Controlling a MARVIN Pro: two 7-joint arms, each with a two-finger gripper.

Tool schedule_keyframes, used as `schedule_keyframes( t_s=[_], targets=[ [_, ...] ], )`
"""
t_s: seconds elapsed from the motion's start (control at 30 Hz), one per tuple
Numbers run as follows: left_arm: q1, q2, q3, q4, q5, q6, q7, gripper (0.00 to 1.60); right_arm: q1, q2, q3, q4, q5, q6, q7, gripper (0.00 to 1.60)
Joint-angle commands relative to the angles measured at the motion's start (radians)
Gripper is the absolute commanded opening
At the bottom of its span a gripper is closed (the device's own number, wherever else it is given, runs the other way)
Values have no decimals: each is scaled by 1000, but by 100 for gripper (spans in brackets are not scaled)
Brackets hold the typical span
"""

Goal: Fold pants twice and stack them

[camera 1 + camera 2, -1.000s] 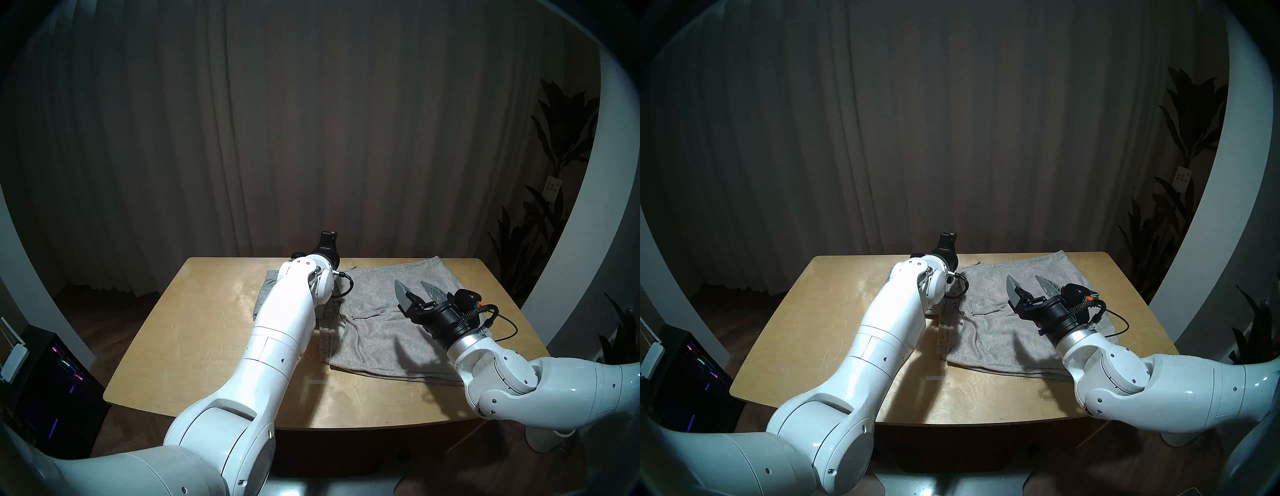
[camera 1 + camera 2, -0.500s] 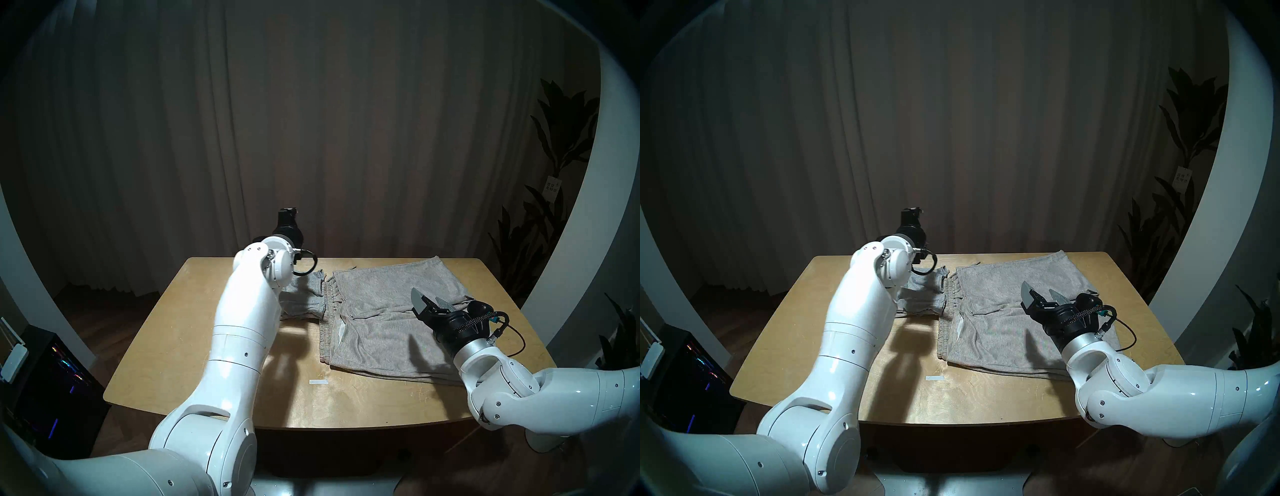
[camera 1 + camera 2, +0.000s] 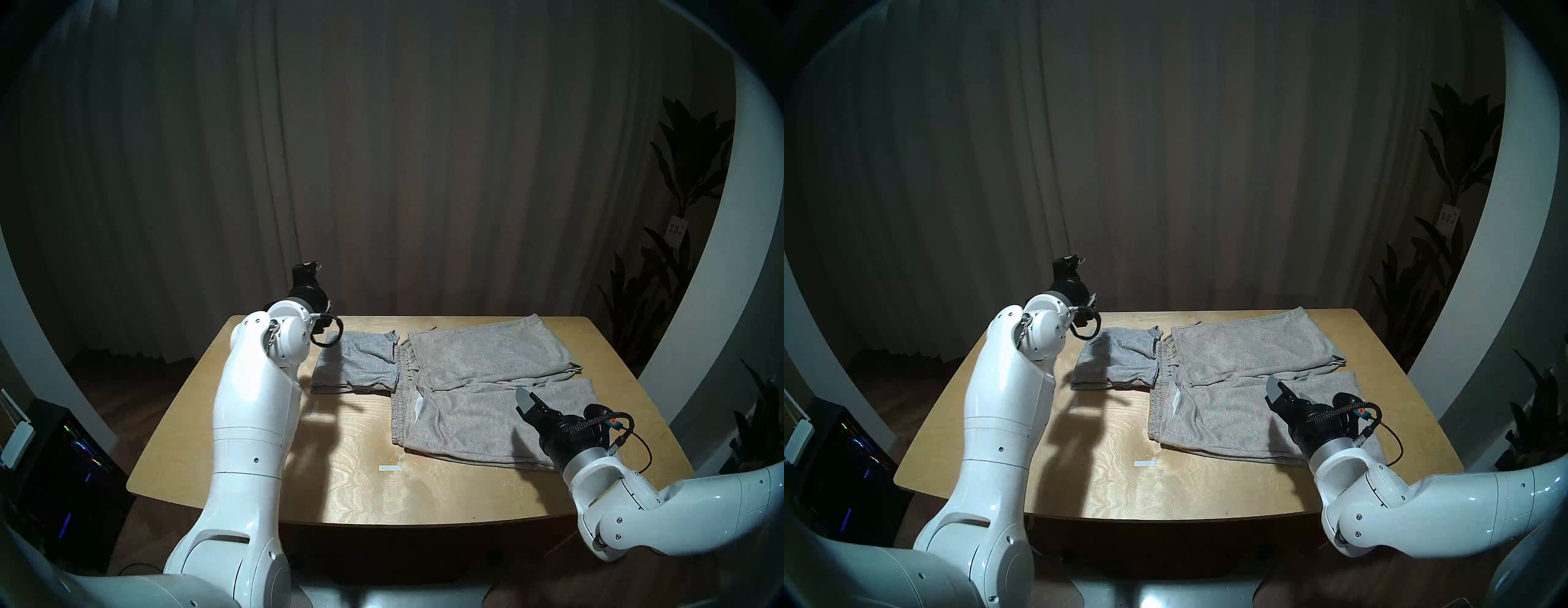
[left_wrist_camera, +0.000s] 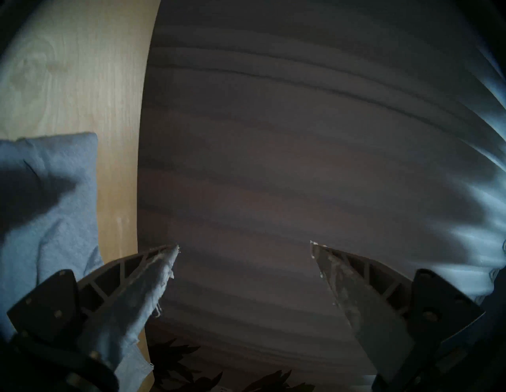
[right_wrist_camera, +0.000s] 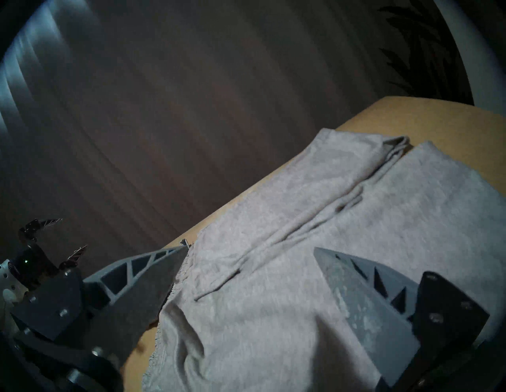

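Both arms drawn back, left gripper (image 4: 243, 247) beyond grey pants (image 3: 354, 368), right gripper (image 5: 250, 250) over beige pants (image 3: 479, 382) — jaws wide, empty

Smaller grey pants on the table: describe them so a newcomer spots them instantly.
On the light wooden table, look toward the far edge, left of the big beige-grey knit pants spread flat. The small cool light grey knit pants lie there as a compact folded bundle touching the bigger pair's gathered waistband. They are bluer, much smaller and already folded.
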State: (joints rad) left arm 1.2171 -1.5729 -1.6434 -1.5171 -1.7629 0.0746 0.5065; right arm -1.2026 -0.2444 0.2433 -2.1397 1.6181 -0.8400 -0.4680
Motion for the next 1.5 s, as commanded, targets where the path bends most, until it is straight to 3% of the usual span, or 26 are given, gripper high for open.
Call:
schedule_keyframes(
  t_s=[0.0, 0.13, 0.23, 0.4, 0.47, 0.5, 1.1, 1.33, 1.47],
  targets=[
    [78, 94, -66, -105, -4, 46, 22, 160, -29, 44, -11, -55, 33, -55, 26, 160],
    [132, 106, -96, -170, -26, 77, 54, 160, -36, 71, -24, -71, 49, -76, 42, 160],
    [152, 105, -95, -174, -34, 93, 67, 160, -36, 83, -26, -75, 55, -86, 48, 160],
    [246, 104, -91, -283, -67, 149, 120, 160, -39, 104, -28, -80, 76, -115, 70, 160],
    [247, 105, -87, -266, -71, 159, 123, 160, -38, 106, -27, -79, 78, -117, 72, 160],
    [269, 106, -86, -303, -78, 169, 134, 160, -39, 109, -26, -80, 82, -120, 77, 160],
    [493, 122, 4, -517, -184, 361, 238, 160, -58, 131, -31, -18, 140, -120, 161, 160],
    [572, 132, 28, -604, -234, 414, 272, 160, -47, 135, -14, 30, 149, -120, 242, 160],
    [602, 135, 35, -644, -263, 431, 290, 160, -25, 137, 12, 53, 190, -120, 282, 160]
  ],
)
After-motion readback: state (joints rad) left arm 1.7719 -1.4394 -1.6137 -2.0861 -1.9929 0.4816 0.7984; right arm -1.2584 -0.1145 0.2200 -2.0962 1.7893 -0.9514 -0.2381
